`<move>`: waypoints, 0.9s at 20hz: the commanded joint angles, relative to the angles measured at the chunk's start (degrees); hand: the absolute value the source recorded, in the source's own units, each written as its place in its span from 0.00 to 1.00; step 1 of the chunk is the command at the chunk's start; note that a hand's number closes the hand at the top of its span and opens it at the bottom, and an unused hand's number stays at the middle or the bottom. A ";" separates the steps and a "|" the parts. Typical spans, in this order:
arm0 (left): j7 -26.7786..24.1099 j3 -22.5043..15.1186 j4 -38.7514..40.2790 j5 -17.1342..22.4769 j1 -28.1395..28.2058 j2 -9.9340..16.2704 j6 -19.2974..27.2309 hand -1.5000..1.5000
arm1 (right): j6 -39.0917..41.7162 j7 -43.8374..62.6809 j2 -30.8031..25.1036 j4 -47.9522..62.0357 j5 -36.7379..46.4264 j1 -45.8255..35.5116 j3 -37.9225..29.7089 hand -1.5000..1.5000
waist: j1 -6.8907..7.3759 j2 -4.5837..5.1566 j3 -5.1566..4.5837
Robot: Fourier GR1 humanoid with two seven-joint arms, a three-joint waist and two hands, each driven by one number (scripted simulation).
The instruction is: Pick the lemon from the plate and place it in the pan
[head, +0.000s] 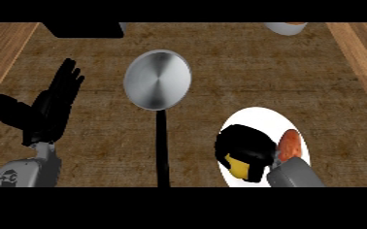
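Left robot hand (54, 104), black on a grey forearm, at 9 o'clock of the view: fingers straight and pointing up, holding nothing, resting above the brown woven-textured tabletop (237, 68). Round silver metal pan (158, 79) sits just up of centre, toward 12 o'clock; its long black handle (162, 148) runs straight down toward 6 o'clock. Pan interior bare. White round plate (262, 143) lies at 4 o'clock, well apart from the pan. Right robot hand (246, 148) is over the plate's left half, fingers curled round the yellow lemon (242, 169); lemon partly hidden, only its lower side shows. An orange-red rounded item (290, 143) rests on the plate's right edge, just beside the hand.
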 commanded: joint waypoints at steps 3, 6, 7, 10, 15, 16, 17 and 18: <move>0.31 0.41 0.56 -0.09 0.65 0.22 0.21 0.50 | -2.26 25.50 13.10 0.07 6.02 -1.28 -2.67 1.00 | -1.16 -1.02 -0.33; 0.55 -0.18 0.83 -0.34 0.78 -0.10 0.21 0.50 | -6.25 35.37 13.70 -3.42 9.16 -5.18 -1.63 1.00 | -0.17 -1.67 -0.09; 0.46 -0.02 0.96 -0.18 0.41 0.25 -0.18 0.50 | -7.32 39.11 13.75 -4.58 10.65 -6.71 -1.18 1.00 | -0.05 -1.73 -0.09; 0.33 -0.72 1.53 0.03 0.14 -0.57 -0.40 0.50 | -9.11 48.99 13.84 -7.33 13.45 -11.37 1.00 1.00 | 1.21 -1.55 -0.08; 0.80 -2.24 1.33 -0.71 -2.29 -0.64 -0.86 0.50 | -8.01 66.85 13.91 -9.17 15.36 -20.09 5.19 1.00 | 4.10 -0.68 0.15; 0.64 -1.98 1.42 -0.09 -2.01 -0.78 -1.18 0.50 | -8.13 70.01 13.91 -9.33 14.99 -20.59 6.05 1.00 | 5.08 -0.66 0.10; 0.71 -2.81 1.13 -0.07 -2.49 -1.22 -1.51 0.50 | -7.12 73.66 13.92 -9.37 14.65 -22.70 6.91 1.00 | 5.56 -0.55 0.13; 0.50 -2.84 1.47 -0.70 -3.47 -0.81 -1.42 0.50 | -6.87 77.52 13.92 -8.77 14.08 -24.62 6.97 1.00 | 5.80 -0.05 0.18</move>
